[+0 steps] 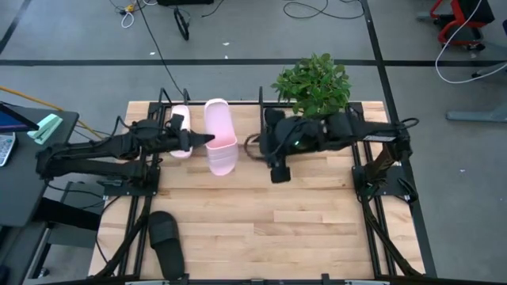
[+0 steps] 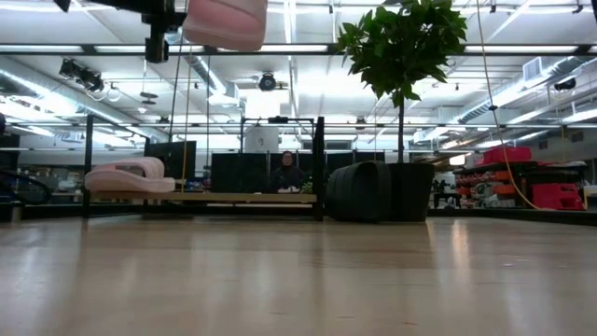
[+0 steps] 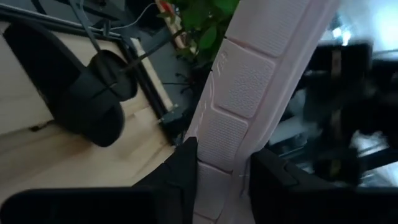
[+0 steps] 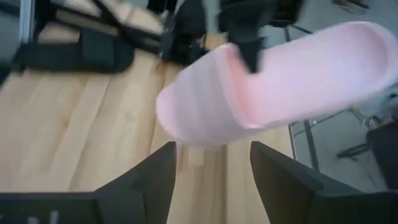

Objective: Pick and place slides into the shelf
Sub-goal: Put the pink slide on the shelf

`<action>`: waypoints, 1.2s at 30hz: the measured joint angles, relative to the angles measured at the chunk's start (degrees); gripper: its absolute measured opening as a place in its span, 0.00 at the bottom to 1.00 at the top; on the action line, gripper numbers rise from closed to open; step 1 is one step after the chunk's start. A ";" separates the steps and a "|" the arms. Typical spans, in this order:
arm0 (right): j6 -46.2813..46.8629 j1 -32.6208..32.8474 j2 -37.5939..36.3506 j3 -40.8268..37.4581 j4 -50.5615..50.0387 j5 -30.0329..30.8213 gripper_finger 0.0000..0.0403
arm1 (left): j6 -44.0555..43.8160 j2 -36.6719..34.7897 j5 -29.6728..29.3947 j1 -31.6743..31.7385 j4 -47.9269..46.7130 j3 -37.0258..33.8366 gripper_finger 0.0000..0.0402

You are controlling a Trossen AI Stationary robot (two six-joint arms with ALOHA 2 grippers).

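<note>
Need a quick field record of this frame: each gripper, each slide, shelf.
left gripper: shut on the edge of the raised pink slide, held high above the table near the shelf
right gripper: open, empty, at the table's far side beside the plant
pink slide on shelf: resting at the shelf's left end
black slide at front: flat on the table near its front left corner
black slide by pot: low view shows it propped against the plant pot

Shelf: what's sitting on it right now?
One pale pink slide rests on the shelf at its left end. A second pink slide hangs above in the left pincer. A black slide stands by the right end; whether on the shelf, unclear.
</note>
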 joint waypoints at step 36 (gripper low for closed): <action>-32.79 3.35 20.32 -0.05 18.15 10.84 0.52 | -29.39 -11.24 7.49 13.70 3.24 -15.33 0.25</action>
